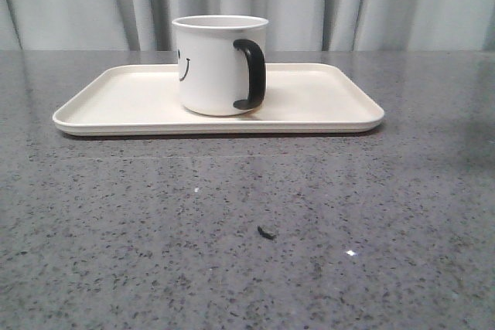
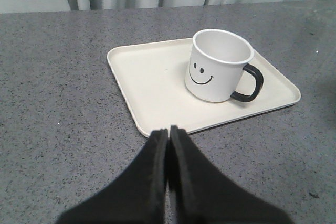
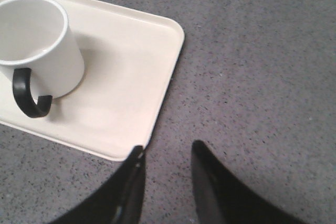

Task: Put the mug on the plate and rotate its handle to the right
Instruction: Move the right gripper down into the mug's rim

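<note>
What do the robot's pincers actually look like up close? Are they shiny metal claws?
Not metal by the look of them. Each pincer, left and right, shows two matte black fingers, broad at the base and tapering to narrow, slightly rounded tips. No cables, markings or arm segments show in these views.

front: smiley face [image 1: 183,66] half hidden round mug [image 1: 220,65] side | right wrist: mug [image 3: 37,45] and plate [image 3: 126,93] cut by frame edge | small dark speck [image 1: 266,232] on table unidentifiable

White mug [image 1: 216,67] with black smiley and black handle [image 1: 252,73], cream plate [image 1: 124,102], speckled grey table [image 1: 232,253].
</note>
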`<state>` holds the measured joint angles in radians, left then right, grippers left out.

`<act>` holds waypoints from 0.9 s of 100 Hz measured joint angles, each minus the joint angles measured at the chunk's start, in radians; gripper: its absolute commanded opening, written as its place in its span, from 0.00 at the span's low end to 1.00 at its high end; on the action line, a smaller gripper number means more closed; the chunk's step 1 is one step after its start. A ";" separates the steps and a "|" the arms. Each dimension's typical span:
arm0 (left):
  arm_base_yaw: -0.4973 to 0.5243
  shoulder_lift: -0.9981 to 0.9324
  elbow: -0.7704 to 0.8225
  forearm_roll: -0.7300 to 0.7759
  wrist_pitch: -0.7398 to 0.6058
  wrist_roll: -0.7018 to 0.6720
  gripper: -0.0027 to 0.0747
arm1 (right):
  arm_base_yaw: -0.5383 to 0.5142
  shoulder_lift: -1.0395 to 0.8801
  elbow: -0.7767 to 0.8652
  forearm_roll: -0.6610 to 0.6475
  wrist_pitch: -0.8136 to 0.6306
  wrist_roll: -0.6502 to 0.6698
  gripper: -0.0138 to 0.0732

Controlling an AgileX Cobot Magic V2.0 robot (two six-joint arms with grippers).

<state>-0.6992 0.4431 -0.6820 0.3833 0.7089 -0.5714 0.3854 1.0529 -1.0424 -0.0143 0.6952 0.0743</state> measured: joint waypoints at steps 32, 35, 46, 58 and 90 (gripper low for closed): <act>0.000 -0.004 0.004 0.000 -0.029 -0.001 0.01 | 0.110 0.353 -0.383 0.000 0.242 0.008 0.64; 0.000 -0.004 0.004 0.000 -0.031 -0.001 0.01 | 0.118 0.383 -0.426 0.000 0.263 0.013 0.64; 0.000 -0.004 0.004 -0.002 -0.031 -0.001 0.01 | 0.136 0.496 -0.544 0.005 0.335 0.031 0.64; 0.000 -0.004 0.004 -0.002 -0.031 -0.001 0.01 | 0.144 0.599 -0.656 0.014 0.394 0.057 0.64; 0.000 -0.004 0.004 -0.002 -0.031 -0.001 0.01 | 0.145 0.794 -0.838 0.107 0.448 0.105 0.64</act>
<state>-0.6992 0.4392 -0.6784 0.3812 0.6781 -0.5729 0.5308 1.8464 -1.8803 0.0923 1.1427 0.1796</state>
